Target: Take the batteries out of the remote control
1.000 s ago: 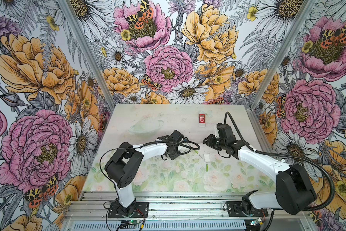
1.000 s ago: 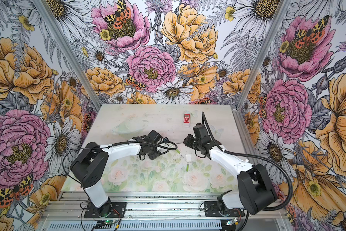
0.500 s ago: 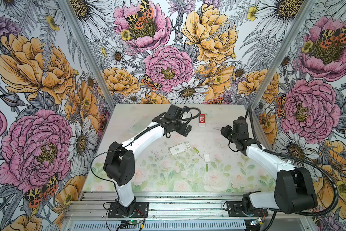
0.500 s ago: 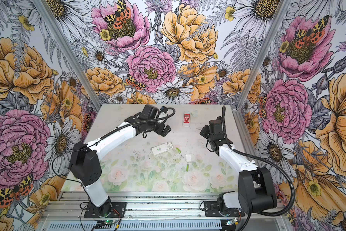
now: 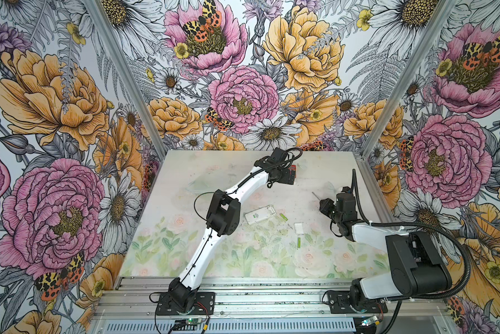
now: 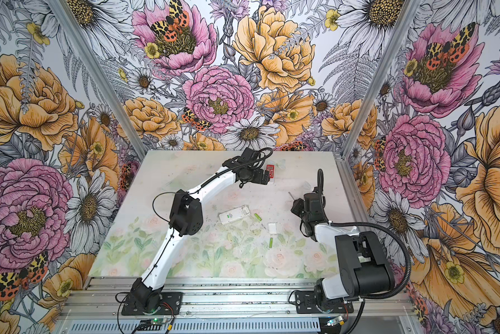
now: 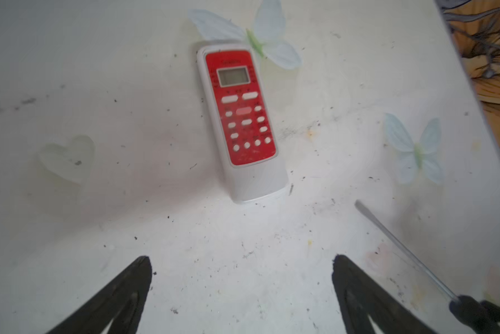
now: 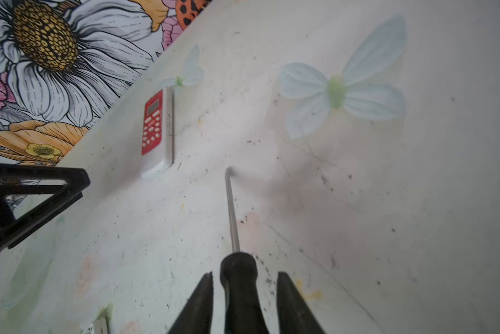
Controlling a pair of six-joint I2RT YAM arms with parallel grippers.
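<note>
Left gripper gapes before the red remote near the table edge.

screwdriver: steel shaft, black handle; table: pale, speckled; walls: floral

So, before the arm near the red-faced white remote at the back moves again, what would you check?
1. Left gripper jaws wide apart: ok.
2. Red-faced white remote control lying flat, buttons up, nothing on it: ok.
3. Its underside, where batteries would sit: cannot tell.
4. Right gripper holding the black-handled metal screwdriver: ok.
5. Screwdriver tip apart from that remote: ok.
6. Two light green cylinder batteries lying mid-table, away from it: ok.
</note>
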